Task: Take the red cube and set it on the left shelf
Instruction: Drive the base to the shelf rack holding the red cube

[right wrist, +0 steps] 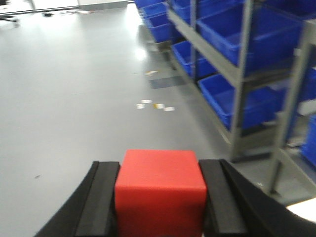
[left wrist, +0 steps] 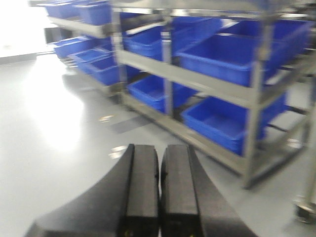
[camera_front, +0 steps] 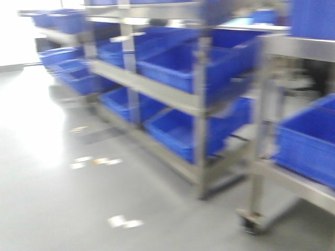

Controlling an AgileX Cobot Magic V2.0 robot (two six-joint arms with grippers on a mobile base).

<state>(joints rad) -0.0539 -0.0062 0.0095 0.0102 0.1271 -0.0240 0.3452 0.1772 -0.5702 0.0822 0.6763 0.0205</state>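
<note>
Red cube (right wrist: pixel 160 185) tight in right pincer (right wrist: pixel 161 200)

Plain bright-red cube (right wrist: pixel 160 187), black right end effector (right wrist: pixel 160 197). Deep blue crates (camera_front: pixel 172 68) on silver-grey steel shelf (camera_front: pixel 157 89). Pale grey floor (camera_front: pixel 63 198).

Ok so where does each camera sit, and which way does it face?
Exterior front-facing: on the robot's front, looking across grey floor at steel racks of blue crates; no robot part shows.
Left wrist: behind the left gripper, shut and empty, facing those racks.
Right wrist: behind the right gripper clamping the red cube, racks to its right.
Shared: all three show the racks.
</note>
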